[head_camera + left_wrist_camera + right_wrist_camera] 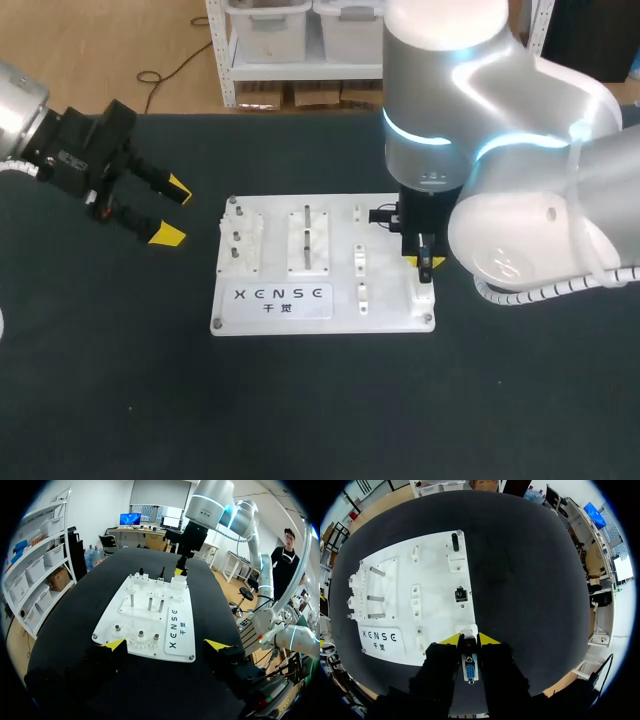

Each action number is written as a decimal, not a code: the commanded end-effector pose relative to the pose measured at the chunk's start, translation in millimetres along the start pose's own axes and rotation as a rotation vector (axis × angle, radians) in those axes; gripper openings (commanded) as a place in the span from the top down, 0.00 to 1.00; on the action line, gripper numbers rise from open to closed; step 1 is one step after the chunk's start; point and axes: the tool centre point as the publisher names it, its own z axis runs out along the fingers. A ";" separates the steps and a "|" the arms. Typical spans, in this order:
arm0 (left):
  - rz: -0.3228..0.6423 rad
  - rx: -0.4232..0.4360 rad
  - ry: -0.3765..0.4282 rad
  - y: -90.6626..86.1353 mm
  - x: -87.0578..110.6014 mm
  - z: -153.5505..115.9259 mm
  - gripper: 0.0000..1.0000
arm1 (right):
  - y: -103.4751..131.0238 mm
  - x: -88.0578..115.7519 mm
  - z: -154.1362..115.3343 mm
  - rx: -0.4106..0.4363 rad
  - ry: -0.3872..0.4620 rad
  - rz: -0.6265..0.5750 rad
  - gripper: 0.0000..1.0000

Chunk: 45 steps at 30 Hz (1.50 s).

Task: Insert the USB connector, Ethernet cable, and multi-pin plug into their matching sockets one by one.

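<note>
Left gripper point(172, 212) is hanging over the dark table point(100, 380) left of the white board point(270, 312), jaws wide apart; upright pegs point(307, 225) are standing mid-board; right gripper point(424, 262) is pointing down at the board's right edge, clamping the multi-pin plug point(470, 672) at a white socket point(467, 629).

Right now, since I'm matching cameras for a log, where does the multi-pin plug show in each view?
Head view: the multi-pin plug sits between the right gripper's yellow tips, above a white socket block at the white board's right edge.
Left wrist view: tiny, in that gripper at the board's far end.
Right wrist view: between its own fingers.
Shared landmark: the board's dark lettering.
</note>
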 end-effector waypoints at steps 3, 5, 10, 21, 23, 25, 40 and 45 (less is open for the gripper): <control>0.002 0.000 -0.003 0.5 0.9 0.3 0.00 | -2.1 11.5 44.7 0.009 -0.007 0.004 0.99; 0.002 0.000 -0.003 0.5 0.9 0.3 0.00 | -1.8 10.3 42.8 0.006 -0.013 0.006 0.90; 0.002 0.000 -0.003 0.5 0.9 0.3 0.00 | -2.6 7.3 39.1 0.004 -0.025 0.008 0.51; 0.002 0.000 -0.003 0.5 0.9 0.3 0.00 | -2.1 -2.1 22.1 -0.019 -0.059 0.011 0.00; 0.002 0.000 -0.003 0.5 0.9 0.3 0.00 | -0.7 -4.8 17.6 -0.026 -0.066 0.012 0.00; 0.002 0.000 -0.003 0.5 0.9 0.3 0.00 | 0.7 -7.4 11.7 -0.035 -0.073 0.014 0.00; 0.002 0.000 -0.003 0.5 0.9 0.3 0.00 | -0.8 -30.9 -24.4 -0.046 -0.143 0.016 0.00; 0.002 0.000 -0.003 0.5 0.9 0.3 0.00 | -0.2 -32.1 -50.5 -0.002 -0.190 0.005 0.00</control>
